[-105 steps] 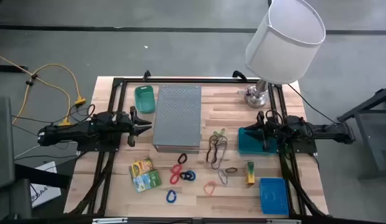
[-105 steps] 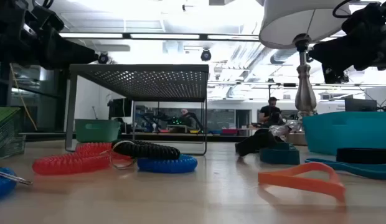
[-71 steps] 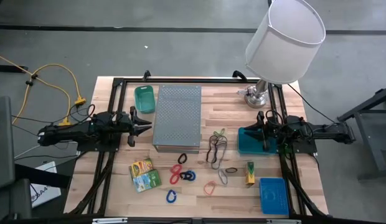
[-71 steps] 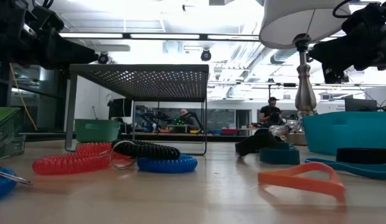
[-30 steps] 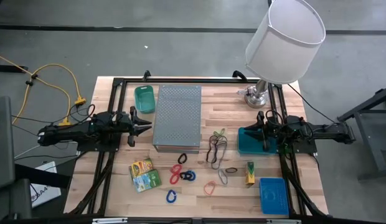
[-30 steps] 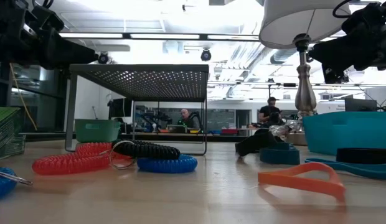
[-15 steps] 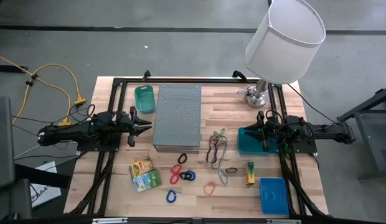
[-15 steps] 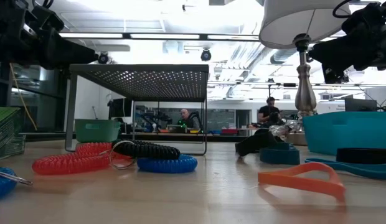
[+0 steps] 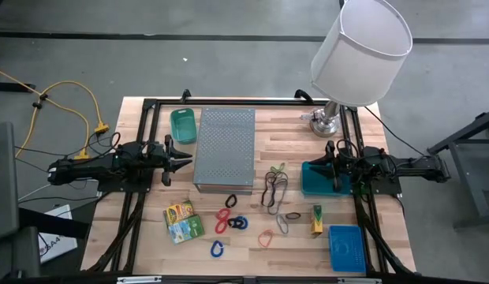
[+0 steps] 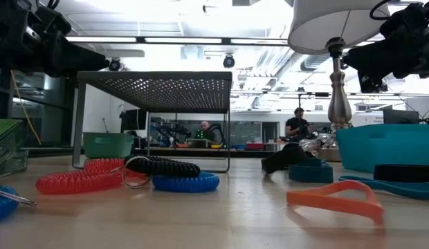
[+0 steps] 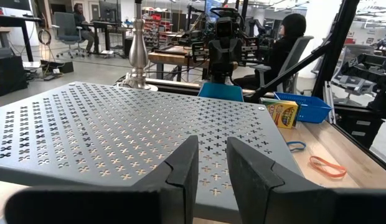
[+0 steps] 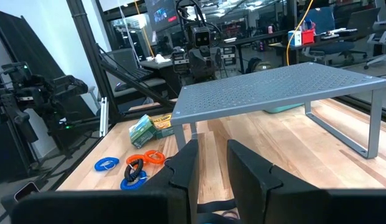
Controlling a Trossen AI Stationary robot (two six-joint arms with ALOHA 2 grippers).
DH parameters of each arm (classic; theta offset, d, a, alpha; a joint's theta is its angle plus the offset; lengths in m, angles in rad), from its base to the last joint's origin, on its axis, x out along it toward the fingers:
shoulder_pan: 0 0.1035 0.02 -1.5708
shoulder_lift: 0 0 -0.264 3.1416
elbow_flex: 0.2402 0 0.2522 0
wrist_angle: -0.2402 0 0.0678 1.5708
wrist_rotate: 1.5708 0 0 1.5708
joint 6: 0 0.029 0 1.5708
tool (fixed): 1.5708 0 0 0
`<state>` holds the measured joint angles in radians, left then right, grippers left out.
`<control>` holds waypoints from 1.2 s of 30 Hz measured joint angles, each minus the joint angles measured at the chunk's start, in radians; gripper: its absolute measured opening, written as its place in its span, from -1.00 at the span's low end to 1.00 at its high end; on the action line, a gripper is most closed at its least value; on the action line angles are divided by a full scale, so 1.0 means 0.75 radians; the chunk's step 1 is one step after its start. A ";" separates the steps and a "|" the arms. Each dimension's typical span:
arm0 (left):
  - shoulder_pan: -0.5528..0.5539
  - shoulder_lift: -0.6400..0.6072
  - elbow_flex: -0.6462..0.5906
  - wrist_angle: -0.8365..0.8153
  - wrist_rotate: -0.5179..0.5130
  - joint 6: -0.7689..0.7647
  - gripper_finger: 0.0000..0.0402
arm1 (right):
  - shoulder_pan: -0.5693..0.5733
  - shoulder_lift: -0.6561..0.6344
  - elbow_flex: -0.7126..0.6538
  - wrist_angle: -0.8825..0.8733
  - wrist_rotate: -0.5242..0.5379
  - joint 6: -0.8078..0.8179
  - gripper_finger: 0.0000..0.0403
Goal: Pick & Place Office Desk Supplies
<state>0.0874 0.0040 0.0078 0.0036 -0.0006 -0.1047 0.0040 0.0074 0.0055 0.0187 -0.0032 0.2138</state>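
The desk supplies lie loose on the near half of the wooden table. There are red (image 9: 225,218), black (image 9: 238,223) and blue (image 9: 217,249) coil loops, dark rubber bands (image 9: 274,191), a green band (image 9: 276,168), an orange band (image 9: 266,238), two yellow-green packets (image 9: 182,222) and a yellow packet (image 9: 316,220). My left gripper (image 9: 188,155) hovers level at the table's left, pointing at the grey perforated stand (image 9: 224,148); it is slightly open (image 11: 211,149) and empty. My right gripper (image 9: 331,162) hovers level at the right, over a teal bin (image 9: 314,180); it is slightly open (image 12: 211,149) and empty.
A lamp with a white shade (image 9: 360,49) stands at the far right corner on a metal base (image 9: 324,122). A small green bin (image 9: 182,125) sits beside the stand's far left, and a blue basket (image 9: 346,248) at the near right. People sit at desks in the room beyond the table.
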 joint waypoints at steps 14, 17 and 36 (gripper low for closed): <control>0.000 0.000 0.000 0.000 0.000 0.000 -0.61 | 0.001 0.001 0.000 0.084 -0.068 0.003 -0.65; 0.000 0.000 0.000 0.000 0.000 0.000 -0.61 | 0.001 0.022 0.008 0.096 -0.074 0.003 -0.65; 0.000 0.000 0.000 0.000 0.000 0.000 -0.61 | 0.092 0.694 0.421 0.156 -0.068 -0.204 -0.65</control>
<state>0.0872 0.0036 0.0078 0.0036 -0.0006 -0.1047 0.0728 0.5280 0.3213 0.1355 -0.0540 0.0609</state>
